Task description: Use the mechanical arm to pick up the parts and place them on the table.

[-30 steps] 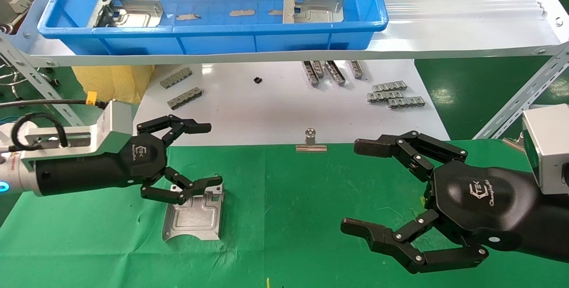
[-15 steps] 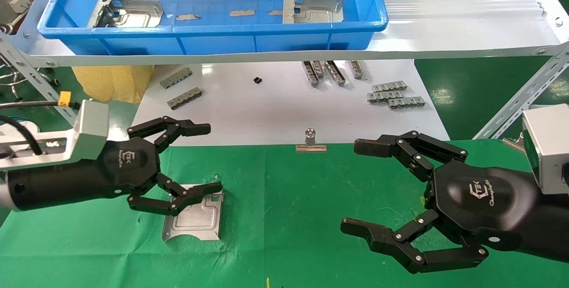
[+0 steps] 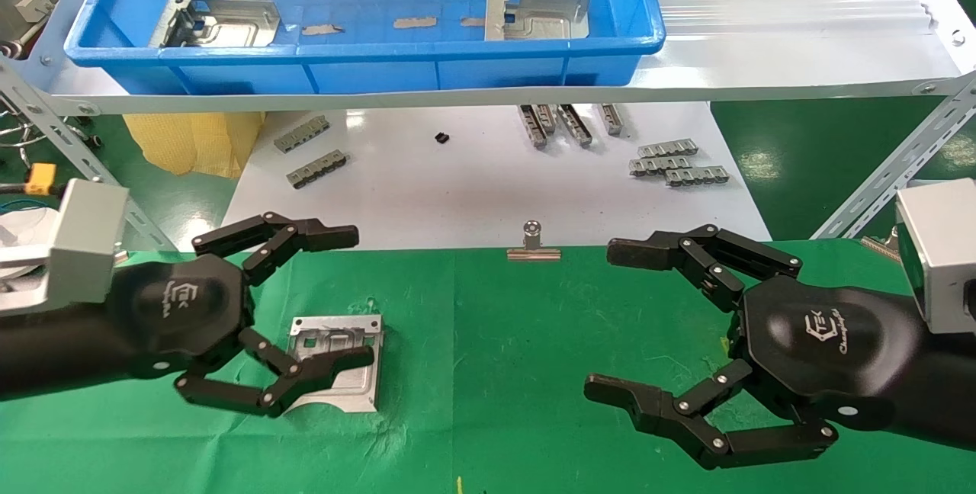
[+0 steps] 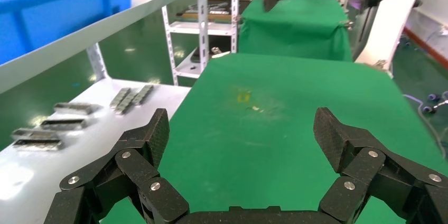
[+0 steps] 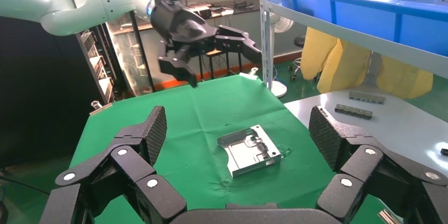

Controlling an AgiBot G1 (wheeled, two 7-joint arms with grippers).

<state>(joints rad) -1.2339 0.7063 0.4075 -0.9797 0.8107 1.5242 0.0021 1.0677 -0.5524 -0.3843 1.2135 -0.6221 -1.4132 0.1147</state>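
My left gripper (image 3: pixel 364 297) hangs over the left side of the green table (image 3: pixel 503 341), fingers spread wide, nothing in them. From the head cam its lower finger crosses in front of one metal plate (image 3: pixel 339 345) lying flat on the cloth; the right wrist cam shows that gripper up off the plate, w/ clear air between. My right gripper (image 3: pixel 596 319) sits parked over the table's right side, also wide open & empty. Two more plates are in the blue tray (image 3: pixel 366 48) on the shelf at the back: one at its left (image 3: pixel 221 21), one toward its right (image 3: pixel 537 15). Small grey strips (image 3: pixel 675 162) lie on the white board (image 3: pixel 473 189) behind the cloth.
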